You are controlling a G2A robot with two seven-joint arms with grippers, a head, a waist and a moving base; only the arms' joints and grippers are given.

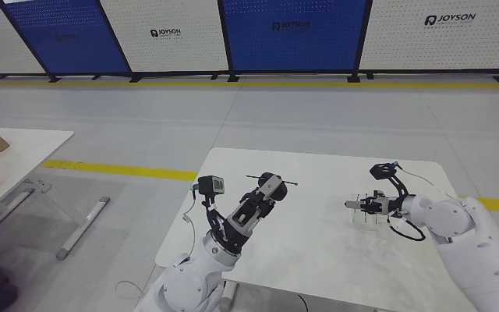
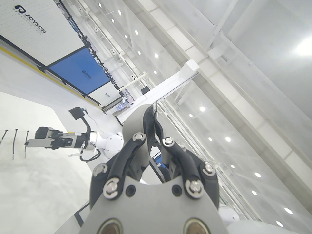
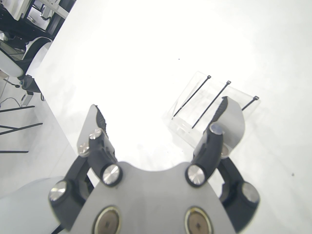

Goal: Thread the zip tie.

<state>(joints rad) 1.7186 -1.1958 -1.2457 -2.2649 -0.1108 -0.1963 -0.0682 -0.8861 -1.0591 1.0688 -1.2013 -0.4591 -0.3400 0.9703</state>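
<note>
Left gripper (image 2: 153, 118) pinches a thin black plastic zip tie (image 1: 290, 183), both ends jutting sideways; right gripper (image 3: 160, 102), spread wide and empty, sits well apart.

On the table (image 1: 312, 249) the stand (image 3: 187, 132) sits toward the right side; three zip ties (image 3: 212, 102) lie side by side across it; the right gripper (image 3: 159, 102) hangs just beside it, one finger over its edge; well apart to the left, the left gripper (image 1: 271, 186) holds a zip tie (image 1: 290, 182) above the table.
</note>
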